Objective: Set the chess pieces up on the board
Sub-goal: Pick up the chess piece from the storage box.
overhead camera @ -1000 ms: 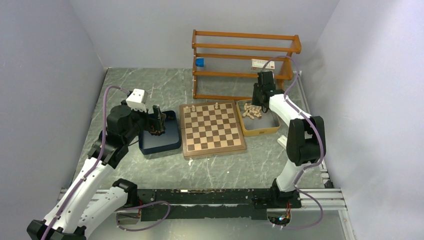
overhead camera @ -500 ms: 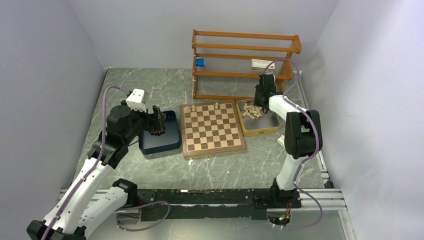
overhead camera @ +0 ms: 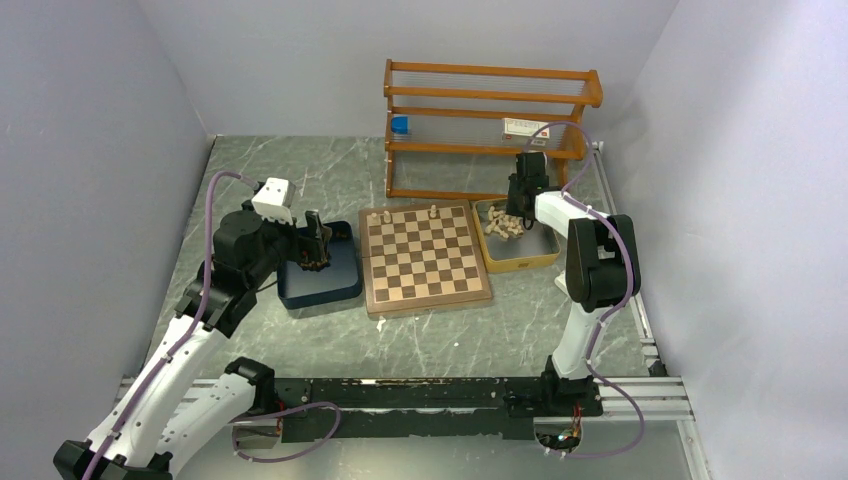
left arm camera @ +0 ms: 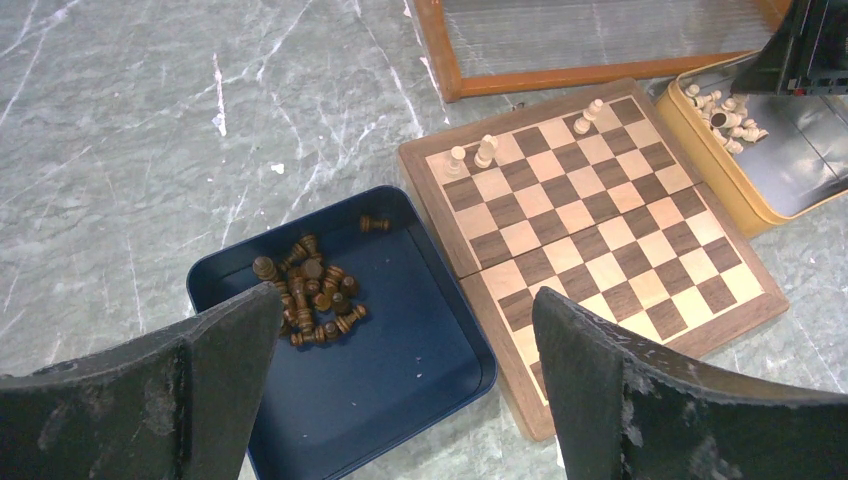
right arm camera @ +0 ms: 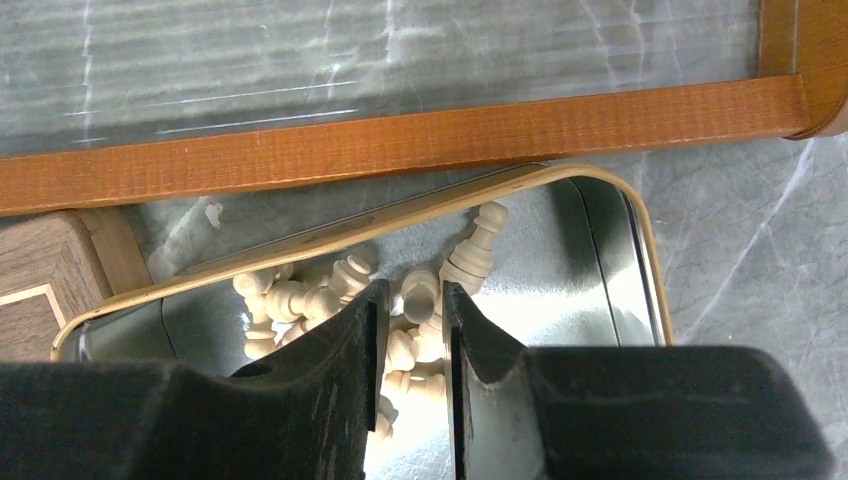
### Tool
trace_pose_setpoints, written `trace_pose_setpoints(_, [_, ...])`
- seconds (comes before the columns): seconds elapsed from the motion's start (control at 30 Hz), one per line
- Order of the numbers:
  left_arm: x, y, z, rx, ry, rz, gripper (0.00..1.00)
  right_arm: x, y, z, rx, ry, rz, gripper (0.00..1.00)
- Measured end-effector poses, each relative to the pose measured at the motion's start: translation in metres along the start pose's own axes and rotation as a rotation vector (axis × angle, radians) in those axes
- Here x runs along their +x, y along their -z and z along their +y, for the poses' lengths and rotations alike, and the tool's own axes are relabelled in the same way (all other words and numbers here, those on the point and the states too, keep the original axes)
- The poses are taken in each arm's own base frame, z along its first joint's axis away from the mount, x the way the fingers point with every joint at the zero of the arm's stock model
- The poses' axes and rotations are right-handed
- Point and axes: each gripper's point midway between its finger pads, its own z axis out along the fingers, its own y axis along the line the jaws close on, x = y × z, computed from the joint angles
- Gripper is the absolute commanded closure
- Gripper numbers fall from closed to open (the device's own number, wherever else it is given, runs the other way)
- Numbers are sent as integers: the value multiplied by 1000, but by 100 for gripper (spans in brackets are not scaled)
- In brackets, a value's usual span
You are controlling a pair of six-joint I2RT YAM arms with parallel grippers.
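- The board (overhead camera: 428, 266) sits mid-table (overhead camera: 450, 335), between the dark blue tray (overhead camera: 338, 287) on its left and the tan tray (overhead camera: 532, 257) on its right, both just beside it.
- Only a few cream pieces (left arm camera: 487, 150) are standing on it. I count three, all along the far row next to the wooden rack (overhead camera: 490, 98), and every other square is bare.
- The dark brown pieces (left arm camera: 312, 295) are heaped in the blue tray's left part, with one loner (left arm camera: 375, 224) lying up near the far wall.
- The left arm (overhead camera: 235, 250) hangs over the blue tray with its jaws spread wide and nothing between them. The fingers (left arm camera: 150, 400) frame the tray from above.
- The right arm (overhead camera: 545, 205) is tipped down into the far end of the tan tray, right over the jumble of cream pieces (right arm camera: 470, 255).
- The right jaws have only a slim gap, and there's a pale piece right at the tips. Honestly I can't tell whether they're actually pinching it or just sitting over the pile.
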Motion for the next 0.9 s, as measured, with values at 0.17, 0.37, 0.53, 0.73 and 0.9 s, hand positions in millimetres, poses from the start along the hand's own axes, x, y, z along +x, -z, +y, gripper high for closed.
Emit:
trace_pose_setpoints(0.17, [1,0,0,0,0,2,0,2,-2,0,1,7,5,70])
trace_pose_setpoints(0.37, [1,-1,0,-1,0,5,0,11,-9,-1,6,11,31,75])
trace_pose_setpoints(0.53, [1,-1,0,-1,0,5,0,11,-9,-1,7,12,31,82])
trace_pose_setpoints(0.73, [1,-1,0,-1,0,5,0,12,-9,-3,16,12,35,87])
trace_pose_setpoints(0.9, [1,-1,0,-1,0,6,0,11,-3,-6,31,7,52,88])
